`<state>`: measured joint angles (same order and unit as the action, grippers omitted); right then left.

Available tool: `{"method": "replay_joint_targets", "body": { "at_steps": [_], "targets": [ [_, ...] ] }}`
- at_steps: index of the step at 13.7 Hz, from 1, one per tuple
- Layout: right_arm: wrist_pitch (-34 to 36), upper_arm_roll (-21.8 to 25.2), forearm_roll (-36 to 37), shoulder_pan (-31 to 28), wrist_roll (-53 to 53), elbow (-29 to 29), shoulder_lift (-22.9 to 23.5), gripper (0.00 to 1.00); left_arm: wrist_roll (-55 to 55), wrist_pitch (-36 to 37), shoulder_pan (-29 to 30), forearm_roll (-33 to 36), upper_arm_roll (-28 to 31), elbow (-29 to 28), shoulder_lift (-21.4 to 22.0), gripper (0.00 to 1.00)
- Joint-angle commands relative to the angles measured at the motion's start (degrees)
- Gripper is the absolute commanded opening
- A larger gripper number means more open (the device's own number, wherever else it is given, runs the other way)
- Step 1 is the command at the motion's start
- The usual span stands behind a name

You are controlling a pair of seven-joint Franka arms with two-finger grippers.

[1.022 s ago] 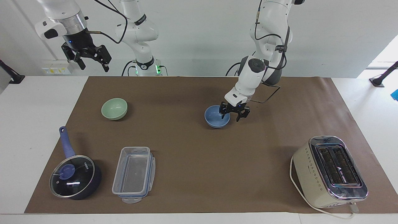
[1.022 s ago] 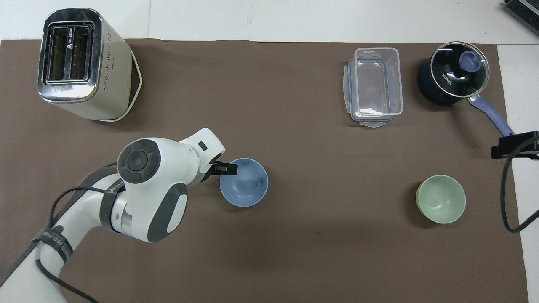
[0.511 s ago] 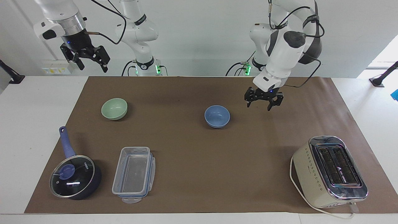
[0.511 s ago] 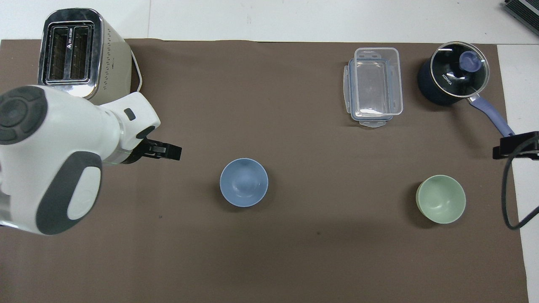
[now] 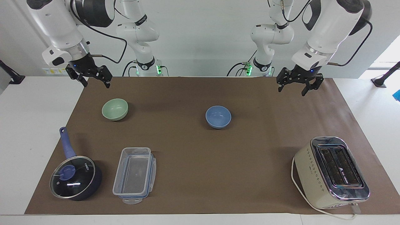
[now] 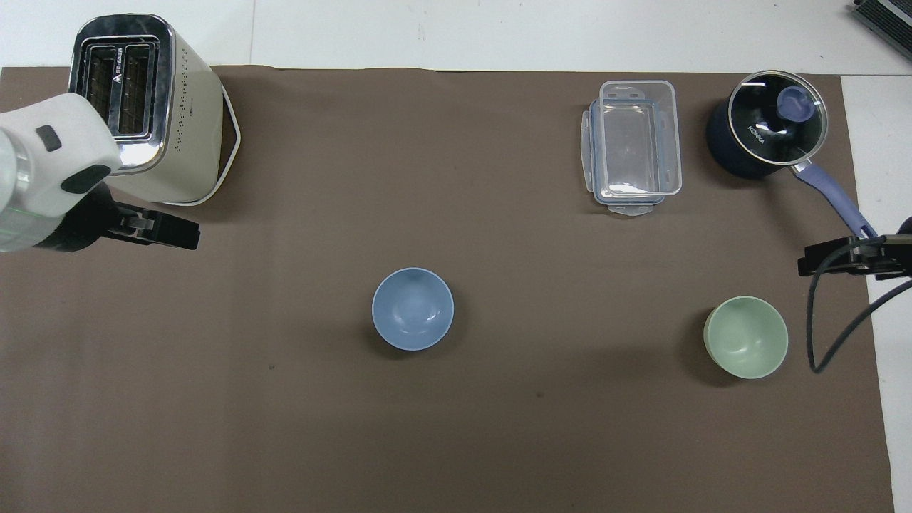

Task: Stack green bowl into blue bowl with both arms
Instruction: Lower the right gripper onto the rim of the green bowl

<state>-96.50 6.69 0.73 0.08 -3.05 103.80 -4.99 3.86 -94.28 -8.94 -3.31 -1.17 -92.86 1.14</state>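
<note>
The pale green bowl [image 5: 115,109] sits upright on the brown mat toward the right arm's end; it also shows in the overhead view [image 6: 746,336]. The periwinkle-blue bowl [image 5: 218,116] sits upright and empty near the mat's middle, also in the overhead view [image 6: 412,308]. My left gripper [image 5: 291,90] is open and empty, raised over the mat's edge toward the left arm's end, well apart from the blue bowl; it shows in the overhead view [image 6: 187,237]. My right gripper [image 5: 97,85] is open and empty, raised over the mat's corner close to the green bowl.
A cream toaster [image 5: 331,172] stands farther from the robots at the left arm's end. A clear plastic container [image 5: 134,175] and a dark blue glass-lidded saucepan [image 5: 75,176] lie farther from the robots than the green bowl. The brown mat [image 5: 193,162] covers the table.
My left gripper left the blue bowl's rim, rose and swung toward the left arm's end. My right gripper came down and a little toward the green bowl. Both bowls stayed put.
</note>
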Motion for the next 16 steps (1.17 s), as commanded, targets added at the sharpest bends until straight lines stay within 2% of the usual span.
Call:
{"method": "replay_joint_targets", "body": {
  "at_steps": [1, 5, 9, 11, 15, 16],
  "targets": [
    [-7.4, -0.2, -0.4, -2.4, -5.4, 8.7, -1.3, 1.0, 1.9, 3.7, 1.6, 1.1, -0.6, 4.3, -1.8, 1.0],
    [-19.7, -0.1, -0.4, -6.6, -13.0, 19.3, -0.3, 1.0, 1.9, 6.8, 2.9, 3.5, -0.6, 7.8, -3.2, 1.0],
    [-27.4, -0.1, -0.5, -9.8, -17.8, 27.6, -0.3, 1.0, 1.9, 7.2, 2.4, 3.4, -0.6, 6.6, -2.1, 1.0],
    [-35.9, -0.1, -0.5, -11.6, -20.1, 33.8, 0.0, 1.0, 1.9, 7.3, 2.4, 3.4, -0.6, 5.2, -1.3, 1.0],
    [-36.5, -0.1, -0.5, -12.7, -20.8, 36.5, -0.1, 1.0, 1.9, 6.7, 2.8, 3.4, -0.6, 5.0, -1.0, 1.0],
    [-36.3, -0.1, -0.5, -12.6, -20.7, 36.5, -0.1, 0.86, 1.9, 6.7, 2.8, 3.4, -0.6, 5.1, -1.0, 1.0]
  ]
}}
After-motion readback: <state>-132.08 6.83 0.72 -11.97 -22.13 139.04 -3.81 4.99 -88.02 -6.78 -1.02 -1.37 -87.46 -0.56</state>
